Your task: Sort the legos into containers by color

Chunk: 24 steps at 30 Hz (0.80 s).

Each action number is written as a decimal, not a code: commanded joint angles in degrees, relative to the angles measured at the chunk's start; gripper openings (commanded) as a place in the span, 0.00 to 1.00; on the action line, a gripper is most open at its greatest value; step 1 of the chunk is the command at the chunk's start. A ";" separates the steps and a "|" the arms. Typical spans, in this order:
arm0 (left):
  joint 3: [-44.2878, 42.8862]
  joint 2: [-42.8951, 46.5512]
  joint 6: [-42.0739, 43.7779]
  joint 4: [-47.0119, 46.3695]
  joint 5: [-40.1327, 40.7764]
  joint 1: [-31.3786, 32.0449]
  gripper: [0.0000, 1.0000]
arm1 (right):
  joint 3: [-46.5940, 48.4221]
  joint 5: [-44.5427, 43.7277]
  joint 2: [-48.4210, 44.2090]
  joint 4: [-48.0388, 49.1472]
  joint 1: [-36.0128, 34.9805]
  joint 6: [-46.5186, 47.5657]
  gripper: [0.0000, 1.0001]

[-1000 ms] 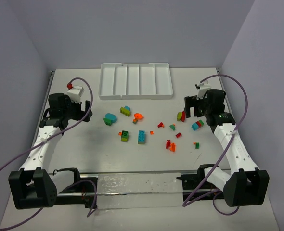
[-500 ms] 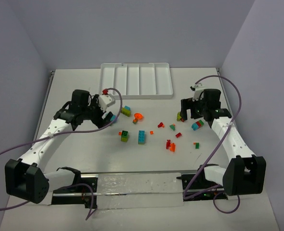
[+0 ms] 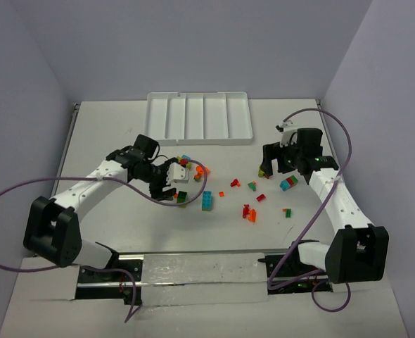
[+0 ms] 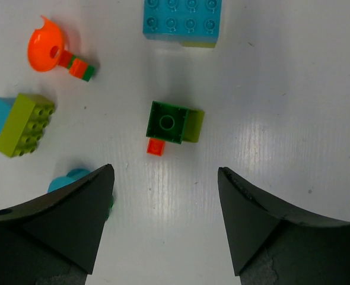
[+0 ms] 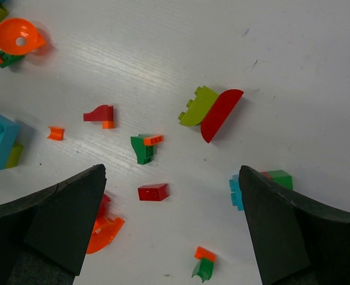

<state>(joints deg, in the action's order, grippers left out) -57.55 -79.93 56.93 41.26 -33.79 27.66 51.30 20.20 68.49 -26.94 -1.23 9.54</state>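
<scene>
The left gripper hovers low over the counter, jaws wide apart with nothing between them. Just ahead of its fingertips lies a dark green brick with lime showing along one side, and a small red bit touches its near edge. Other pieces lie clear of that spot. A teal blue brick lies farther ahead, and an orange dish piece and a lime-and-teal stack lie off to one side. A teal rounded piece is partly hidden under one finger.

The right gripper is also spread wide and empty above a scatter of legos. Ahead of it are a lime-and-red half-round pair and a green piece with an orange cap, and a red brick lies almost under the gap. A teal-and-green stack peeks out at the edge of one finger, and an orange curved bit at the edge of the other.

The white tray sits at the far side of the counter, well apart from both grippers. All the legos in view lie on the counter between it and the arms. A purple cable loops out beside the left arm.
</scene>
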 commanded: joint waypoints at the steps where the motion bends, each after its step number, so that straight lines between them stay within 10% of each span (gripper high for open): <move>1: -4.85 -4.83 9.16 3.66 -4.79 1.51 0.80 | 2.23 1.42 0.18 -1.10 0.00 1.10 1.00; 24: -7.31 -18.35 7.75 -3.00 2.92 7.06 0.67 | 2.05 2.91 0.33 -2.04 0.00 1.89 1.00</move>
<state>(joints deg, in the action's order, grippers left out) -62.52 -97.44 64.69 39.92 -31.27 34.38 51.31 22.20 68.77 -28.68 -1.23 10.53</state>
